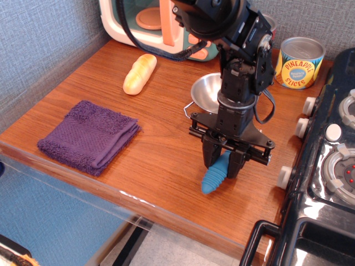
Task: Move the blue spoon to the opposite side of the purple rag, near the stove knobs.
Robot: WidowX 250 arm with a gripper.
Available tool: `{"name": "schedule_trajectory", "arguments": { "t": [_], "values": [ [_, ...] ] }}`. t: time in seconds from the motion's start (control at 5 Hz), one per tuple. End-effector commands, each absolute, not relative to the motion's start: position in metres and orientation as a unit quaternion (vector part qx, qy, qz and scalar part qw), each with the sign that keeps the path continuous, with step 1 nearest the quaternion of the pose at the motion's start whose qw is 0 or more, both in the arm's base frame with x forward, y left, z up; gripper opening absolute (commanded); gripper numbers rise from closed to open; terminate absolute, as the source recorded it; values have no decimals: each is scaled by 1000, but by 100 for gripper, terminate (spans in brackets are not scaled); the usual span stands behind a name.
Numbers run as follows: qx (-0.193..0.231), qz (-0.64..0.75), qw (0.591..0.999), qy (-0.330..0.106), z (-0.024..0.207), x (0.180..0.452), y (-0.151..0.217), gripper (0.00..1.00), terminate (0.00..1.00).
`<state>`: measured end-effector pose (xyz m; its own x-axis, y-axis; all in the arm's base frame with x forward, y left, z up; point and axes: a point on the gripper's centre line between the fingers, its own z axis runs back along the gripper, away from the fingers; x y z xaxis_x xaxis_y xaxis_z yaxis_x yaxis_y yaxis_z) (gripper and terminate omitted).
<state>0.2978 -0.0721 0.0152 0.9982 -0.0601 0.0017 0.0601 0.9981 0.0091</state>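
The blue spoon hangs tilted in my gripper, its ribbed blue handle tip touching or just above the wooden counter; its grey head is hidden between the fingers. The gripper is shut on it, at the counter's right front part. The purple rag lies folded at the left front of the counter, far from the gripper. The stove knobs sit in a row on the black stove's left edge, right of the gripper; the nearest knob is close beside the spoon.
A steel bowl sits behind my arm. A yellow bread roll lies at the back left. A toy microwave and a pineapple can stand along the back. The black stove fills the right side.
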Motion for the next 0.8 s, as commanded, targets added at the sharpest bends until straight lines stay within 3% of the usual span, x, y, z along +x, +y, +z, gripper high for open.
{"name": "schedule_trajectory", "arguments": {
  "t": [0.0, 0.2, 0.4, 0.6],
  "values": [
    [5, -63, 998, -26, 31, 279, -66, 100, 0],
    [-6, -75, 995, -70, 58, 281, -61, 100, 0],
    [-3, -93, 987, -132, 99, 279, -38, 100, 0],
    [3, -83, 985, -154, 119, 273, -14, 100, 0]
  ]
}}
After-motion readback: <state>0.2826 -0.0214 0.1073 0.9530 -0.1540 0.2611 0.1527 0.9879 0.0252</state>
